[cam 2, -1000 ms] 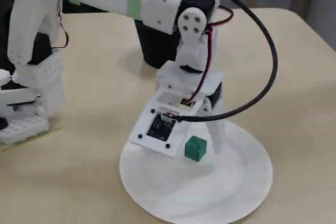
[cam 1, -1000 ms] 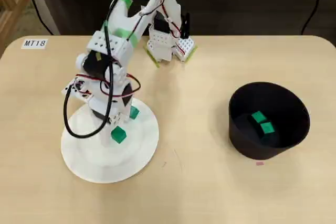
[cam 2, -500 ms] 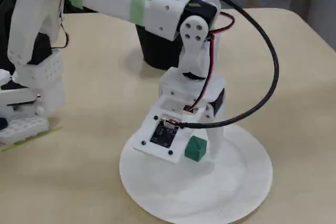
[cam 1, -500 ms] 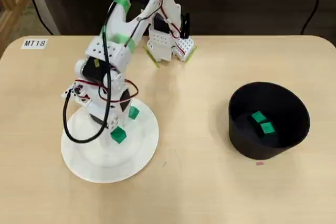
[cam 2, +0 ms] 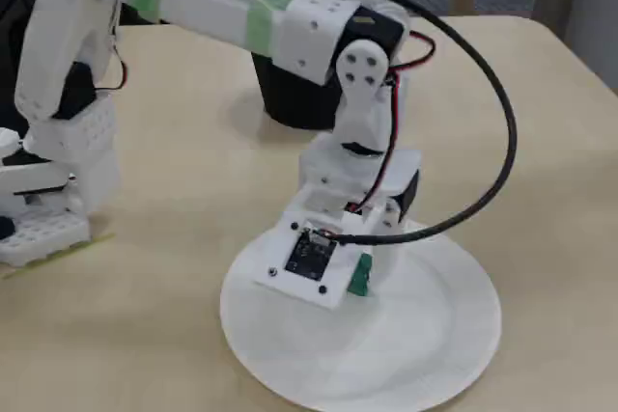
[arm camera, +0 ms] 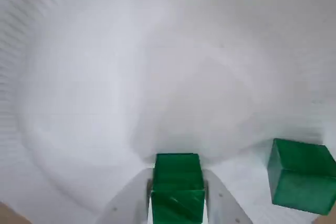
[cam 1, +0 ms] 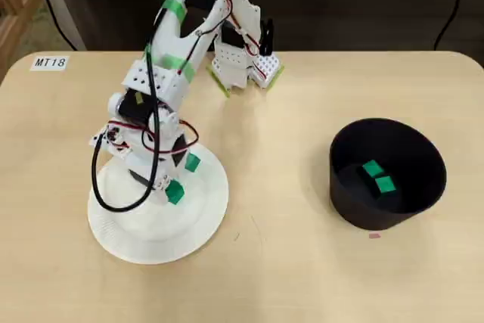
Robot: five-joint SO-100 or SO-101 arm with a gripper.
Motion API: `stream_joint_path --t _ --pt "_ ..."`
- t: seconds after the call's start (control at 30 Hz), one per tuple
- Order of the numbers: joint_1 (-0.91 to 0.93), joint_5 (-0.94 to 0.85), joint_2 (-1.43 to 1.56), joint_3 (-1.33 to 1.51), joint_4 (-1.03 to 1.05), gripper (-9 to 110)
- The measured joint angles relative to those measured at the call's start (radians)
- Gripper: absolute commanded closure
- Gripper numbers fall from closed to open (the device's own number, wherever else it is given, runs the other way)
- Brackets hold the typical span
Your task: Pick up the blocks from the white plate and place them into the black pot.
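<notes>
As the wrist view showed, the gripper (arm camera: 177, 203) had its two white fingers (arm camera: 128, 203) pressed against the sides of one green block (arm camera: 177, 184) on the white plate (arm camera: 131, 77), with a second block (arm camera: 302, 176) just beside it to the right. In the overhead view the white arm (cam 1: 170, 58) bent steeply down from its base (cam 1: 242, 66) at the table's far edge, wrist low over the plate. Well apart to the right stood the black pot (cam 1: 387, 174), holding two more blocks (cam 1: 378, 177).

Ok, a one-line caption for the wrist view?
Gripper fingers flank a green block on the white plate; another block sits right.
</notes>
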Motion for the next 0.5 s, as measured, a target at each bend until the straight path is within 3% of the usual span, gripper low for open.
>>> stream_joint_path --t 0.3,0.5 --pt "-0.057 0.011 0.413 0.000 -0.100 104" --pt "-0.275 -0.011 0.730 0.101 -0.137 104"
